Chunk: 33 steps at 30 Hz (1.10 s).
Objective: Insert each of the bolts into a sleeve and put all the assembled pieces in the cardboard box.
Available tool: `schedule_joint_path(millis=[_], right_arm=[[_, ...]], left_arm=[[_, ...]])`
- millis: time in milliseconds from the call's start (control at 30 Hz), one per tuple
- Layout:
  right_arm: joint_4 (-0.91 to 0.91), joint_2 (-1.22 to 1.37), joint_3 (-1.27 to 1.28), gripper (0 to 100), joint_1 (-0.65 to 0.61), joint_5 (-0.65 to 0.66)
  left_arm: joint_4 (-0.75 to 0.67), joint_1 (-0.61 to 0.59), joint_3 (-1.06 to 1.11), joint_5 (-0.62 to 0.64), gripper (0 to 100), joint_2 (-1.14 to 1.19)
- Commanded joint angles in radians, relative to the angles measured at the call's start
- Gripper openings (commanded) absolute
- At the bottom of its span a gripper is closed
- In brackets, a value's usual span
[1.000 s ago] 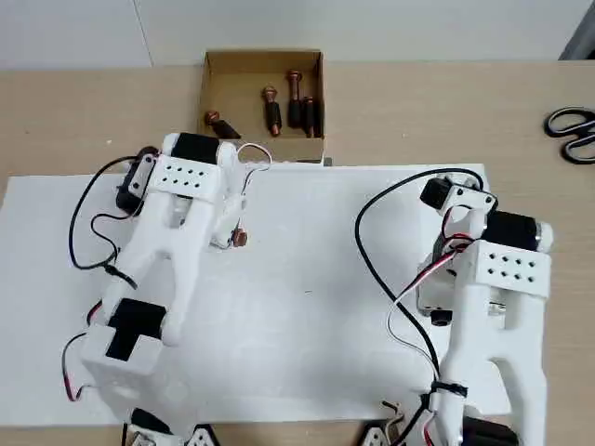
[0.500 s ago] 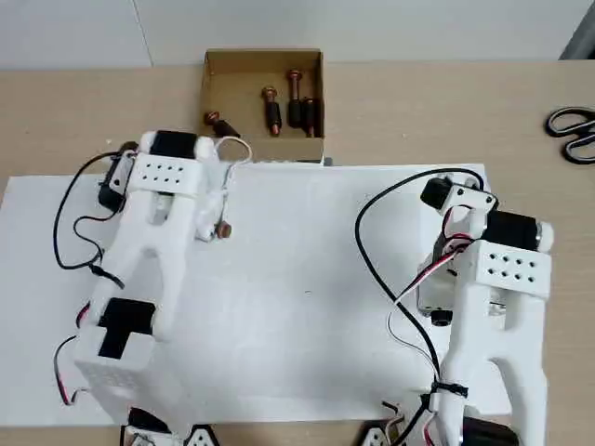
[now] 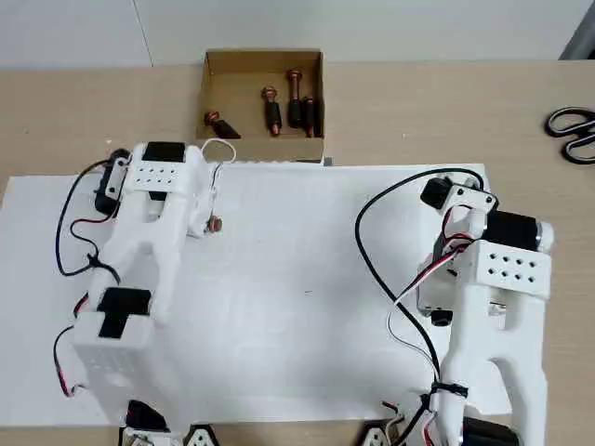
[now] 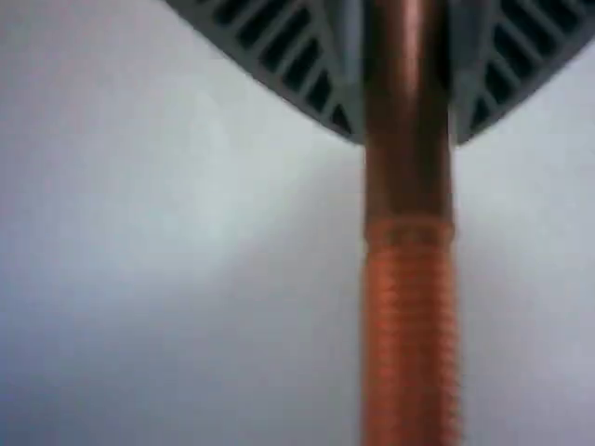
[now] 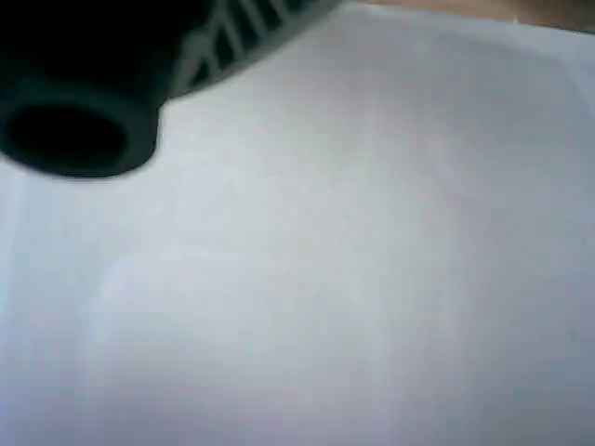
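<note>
Bolt (image 4: pixel 409 279): copper, clamped by its shank in left gripper (image 3: pixel 206 219).
Left arm: stretched forward over white sheet (image 3: pixel 307 279), near cardboard box (image 3: pixel 237 84).
Right gripper (image 3: pixel 435 311): low over sheet, jaws gripping black sleeve (image 5: pixel 70 130).

Copper-coloured metal bolt (image 4: pixel 409 279) with a threaded end, grey ribbed end effector (image 4: pixel 406 130) clamped either side of its smooth shank, white surface (image 4: pixel 167 279) behind the bolt
</note>
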Motion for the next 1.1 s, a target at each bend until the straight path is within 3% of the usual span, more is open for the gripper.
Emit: schedule_joint_path(millis=[0,433,700,1067], right_arm=[[-0.005,-0.033,-0.005,0.3,0.013,-0.003],[-0.007,-0.033,-0.005,0.3,0.013,-0.003],[-0.007,-0.031,-0.005,0.3,0.013,-0.003],[-0.012,-0.031,-0.003,0.3,0.013,-0.003]], left_arm=[[-0.014,-0.032,-0.002,-0.018,1,0.021],[-0.012,-0.078,-0.016,-0.018,1,0.032],[0.126,-0.077,-0.101,0.092,1,0.040],[0.221,-0.077,-0.188,0.103,9,0.037]])
